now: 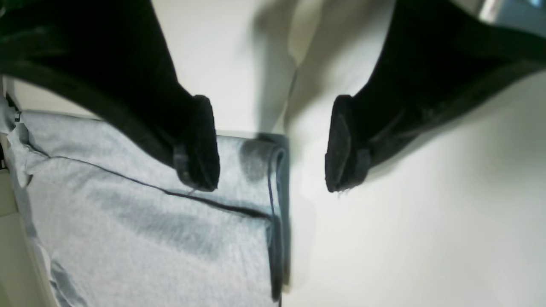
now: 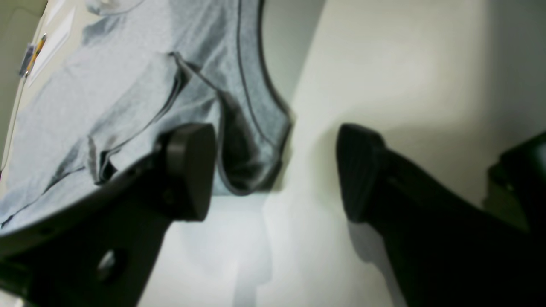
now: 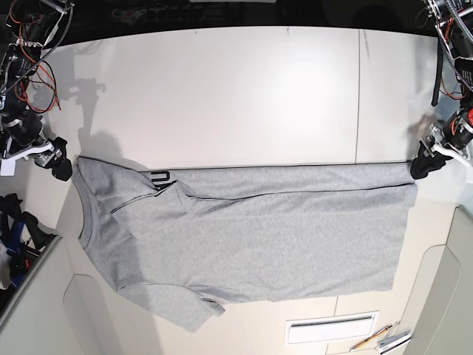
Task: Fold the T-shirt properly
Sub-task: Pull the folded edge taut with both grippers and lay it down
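The grey T-shirt (image 3: pixel 251 237) lies flat on the white table (image 3: pixel 222 96), folded over lengthwise, collar end to the left in the base view. A bit of black lettering (image 3: pixel 159 177) peeks out at its upper fold. My left gripper (image 1: pixel 271 147) hangs open over the shirt's hem corner (image 1: pixel 128 213), one finger (image 1: pixel 198 145) above the cloth, the other (image 1: pixel 343 145) above bare table. My right gripper (image 2: pixel 273 170) is open at the shoulder end of the shirt (image 2: pixel 128 85), nothing between its pads. In the base view the left gripper (image 3: pixel 425 166) and right gripper (image 3: pixel 63 168) sit at the shirt's two upper corners.
A white sheet of paper (image 3: pixel 332 330) and a pen (image 3: pixel 373 338) lie near the table's front edge. Cables and arm bases stand at the far left (image 3: pixel 29 66) and far right (image 3: pixel 454 66) of the table.
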`<state>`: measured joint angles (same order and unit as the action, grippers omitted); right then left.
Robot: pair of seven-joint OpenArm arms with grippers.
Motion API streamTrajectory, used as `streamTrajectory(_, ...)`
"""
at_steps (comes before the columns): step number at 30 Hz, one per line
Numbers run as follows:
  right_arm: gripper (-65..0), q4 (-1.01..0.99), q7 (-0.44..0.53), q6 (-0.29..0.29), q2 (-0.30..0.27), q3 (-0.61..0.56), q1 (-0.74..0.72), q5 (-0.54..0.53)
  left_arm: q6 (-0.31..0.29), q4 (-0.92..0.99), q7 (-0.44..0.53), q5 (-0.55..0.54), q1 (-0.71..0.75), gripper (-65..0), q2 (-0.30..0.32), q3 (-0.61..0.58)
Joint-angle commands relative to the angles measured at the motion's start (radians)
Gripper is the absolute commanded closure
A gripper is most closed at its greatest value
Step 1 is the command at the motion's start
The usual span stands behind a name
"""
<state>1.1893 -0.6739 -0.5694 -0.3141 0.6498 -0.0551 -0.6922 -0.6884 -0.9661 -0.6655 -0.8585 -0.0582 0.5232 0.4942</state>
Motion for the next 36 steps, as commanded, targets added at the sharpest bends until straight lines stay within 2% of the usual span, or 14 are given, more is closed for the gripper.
streamTrajectory(1, -44.4, 0.018, 0.022, -0.011, -0.019, 0.003, -0.011, -0.022, -0.010, -0.014, 0.011, -0.021, -0.013, -45.5, 0.023, 0.005)
streamTrajectory(2, -44.4, 0.018, 0.022, -0.011, -0.018, 0.003, -0.011, -0.023, -0.010, -0.014, 0.010, -0.021, -0.013, -47.7, 0.021, 0.005)
streamTrajectory(8, -44.4, 0.018, 0.022, -0.011, -0.016, -0.010, -0.011, -0.026, -0.010, -0.014, 0.010, -0.004, -0.005, -47.7, -0.006, 0.005)
streamTrajectory(15, -44.4, 0.015, 0.027, -0.010, 0.003, -0.095, -0.011, -0.026, -0.010, -0.014, 0.010, 0.014, -0.005, -47.7, -0.047, 0.003)
streamTrajectory(22, -44.3, 0.015, 0.044, -0.010, 0.072, -0.104, -0.019, -0.004, -0.010, -0.014, 0.010, 0.019, -0.006, -47.7, -0.049, -0.053)
streamTrajectory(26, -44.3, 0.015, 0.073, -0.010, 0.079, -0.121, -0.022, -0.003, -0.010, -0.014, 0.016, 0.018, -0.006, -47.6, -0.049, -0.101)
streamTrajectory(33, -44.0, 0.015, 0.117, -0.010, 0.079, -0.129, -0.022, -0.001, -0.010, -0.014, 0.022, 0.018, -0.009, -47.4, -0.049, -0.102)
streamTrajectory(34, -42.3, 0.015, 0.119, -0.006, 0.079, -0.129, -0.022, 0.005, -0.010, -0.014, 0.032, 0.018, -0.009, -47.4, -0.049, -0.102)
streamTrajectory(36, -31.3, 0.015, 0.128, 0.007, 0.079, -0.129, -0.022, 0.013, -0.010, -0.014, 0.042, 0.018, -0.009, -45.9, -0.049, -0.102)
